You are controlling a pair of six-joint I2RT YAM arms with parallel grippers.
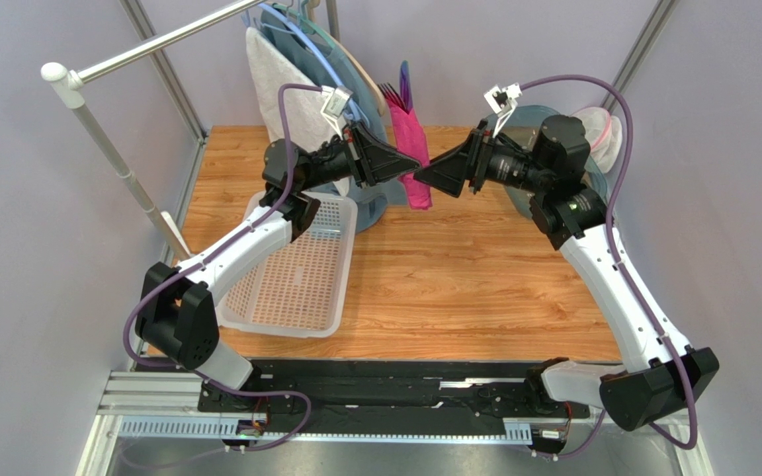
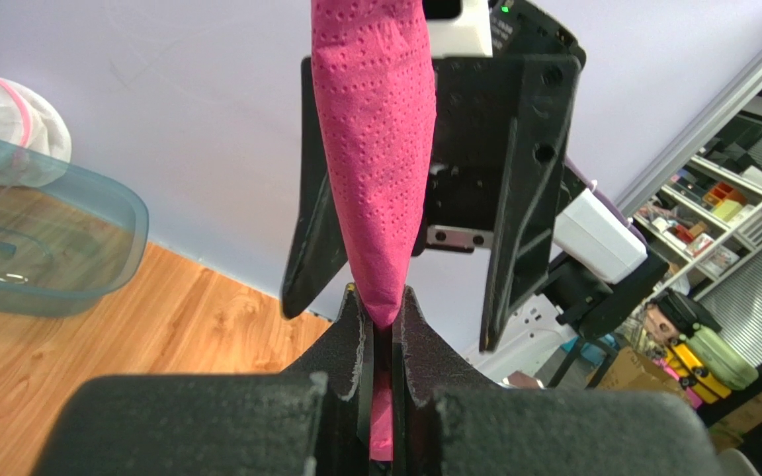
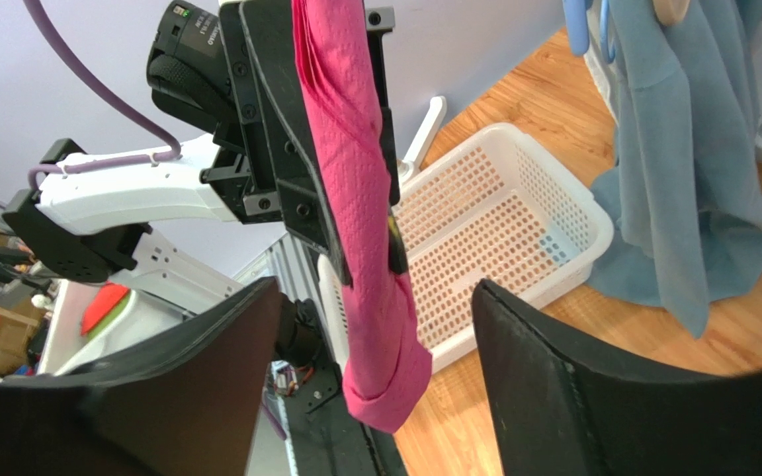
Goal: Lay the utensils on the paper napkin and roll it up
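Left tool (image 2: 383, 319) pinching rolled magenta-pink paper napkin (image 2: 375, 149), right tool (image 3: 375, 337) spread, roll just ahead of it

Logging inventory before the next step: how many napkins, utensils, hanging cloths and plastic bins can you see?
Rolled magenta-pink paper napkin: 1
Purple plastic utensils showing above the roll: 2 (any others are hidden)
Hanging cloths: 2, a grey-white towel and a teal cloth
Plastic bins: 2, a white perforated basket and a translucent teal tub
Total: 7
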